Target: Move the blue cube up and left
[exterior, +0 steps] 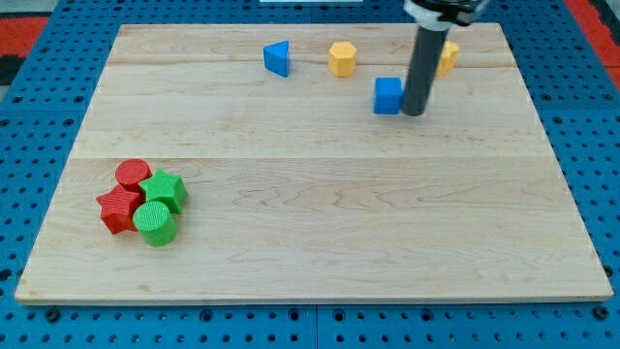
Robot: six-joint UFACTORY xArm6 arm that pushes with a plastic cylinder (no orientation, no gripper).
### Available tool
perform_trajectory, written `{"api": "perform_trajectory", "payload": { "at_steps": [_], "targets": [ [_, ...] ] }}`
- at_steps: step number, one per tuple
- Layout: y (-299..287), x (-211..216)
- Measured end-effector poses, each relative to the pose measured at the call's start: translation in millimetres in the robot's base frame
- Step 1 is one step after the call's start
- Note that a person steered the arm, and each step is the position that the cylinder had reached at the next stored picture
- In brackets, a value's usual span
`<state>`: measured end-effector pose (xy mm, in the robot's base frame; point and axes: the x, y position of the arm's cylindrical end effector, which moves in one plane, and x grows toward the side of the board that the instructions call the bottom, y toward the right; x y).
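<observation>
green cylinder point(154, 224) nearest | blue cube point(387, 96) upright, squarish | my tip point(414, 113) touching its right; no jaws

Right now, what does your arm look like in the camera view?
A straight dark grey rod, round and smooth, with no markings or cables showing. My tip is its blunt lower end. At the view's top it enters a black collar with a white edge; the rest of the arm is out of view.

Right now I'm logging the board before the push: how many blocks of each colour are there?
Blue: 2, the blue cube beside my tip and a blue triangular block
Yellow: 2
Red: 2
Green: 2
Total: 8
</observation>
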<state>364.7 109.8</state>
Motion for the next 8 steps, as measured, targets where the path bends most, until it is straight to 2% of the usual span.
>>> {"api": "perform_trajectory", "payload": {
  "at_steps": [3, 4, 5, 7, 8],
  "targets": [
    [23, -18],
    [-8, -30],
    [-64, -30],
    [-119, -52],
    [-171, -53]
  ]
}}
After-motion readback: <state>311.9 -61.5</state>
